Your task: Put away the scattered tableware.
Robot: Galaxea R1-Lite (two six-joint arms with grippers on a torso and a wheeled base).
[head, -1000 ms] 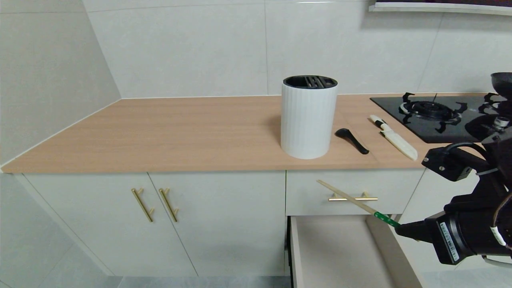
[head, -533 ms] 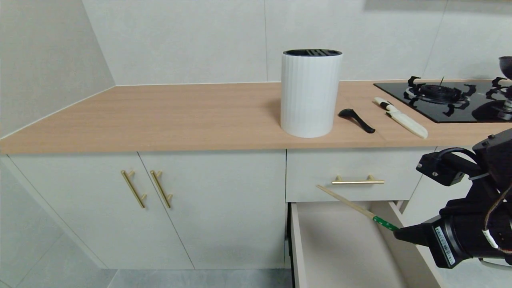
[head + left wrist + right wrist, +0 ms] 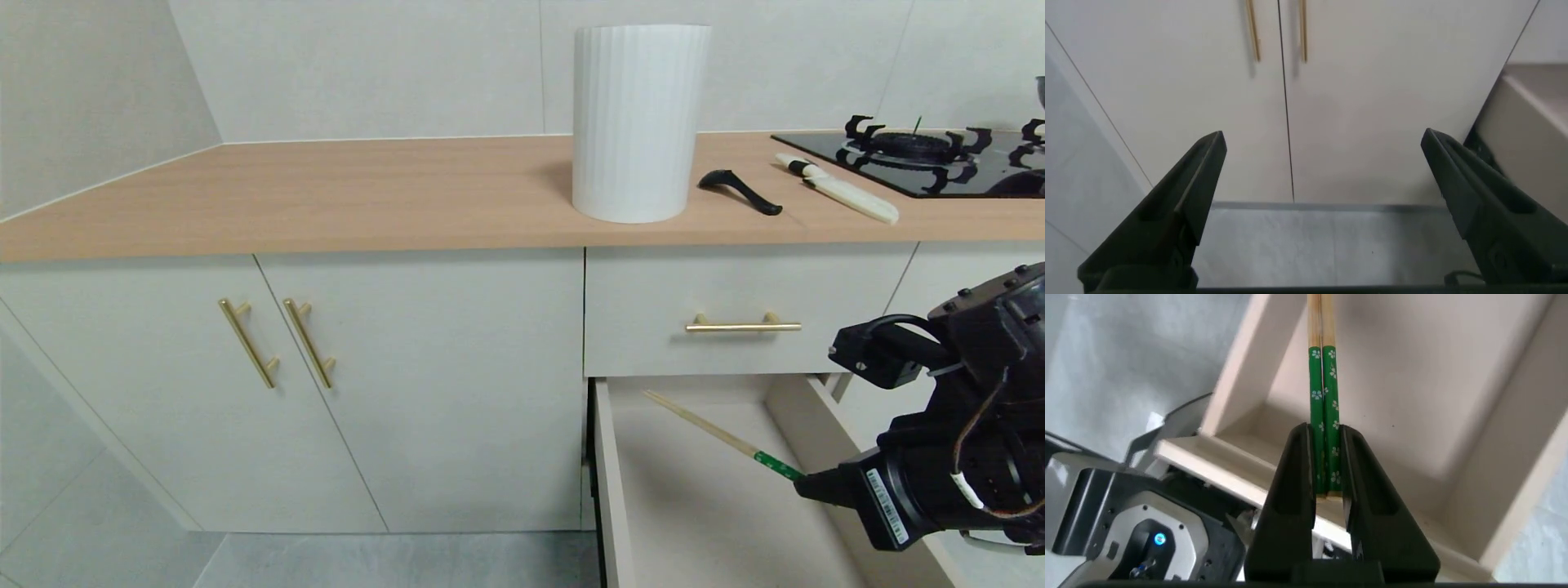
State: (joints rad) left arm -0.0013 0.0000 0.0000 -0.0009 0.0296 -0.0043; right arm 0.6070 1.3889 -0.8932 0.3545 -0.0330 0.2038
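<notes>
The chopsticks [image 3: 718, 433] [image 3: 1321, 376] are a pair of slim pale wooden sticks, each with a green band dotted with small light marks near the thick end. They lie side by side, pinched by that banded end in the right gripper [image 3: 804, 486] [image 3: 1325, 437], whose black fingers are clamped on them. The thin ends slant over the pulled-out drawer [image 3: 608, 474] [image 3: 1245, 367], a plain beige box below the closed drawer with the gold handle [image 3: 743, 327].

On the wooden counter [image 3: 326, 196] a tall white ribbed holder [image 3: 637, 122] stands upright; its top is out of sight, so I cannot tell what is in it. Just beside it lies a black spoon [image 3: 739, 189], then a cream-bladed knife [image 3: 837, 196] near the stove [image 3: 914, 151].

The left gripper [image 3: 1323, 139] hangs low before the cabinet doors [image 3: 1372, 98], its jaws wide apart and holding nothing
</notes>
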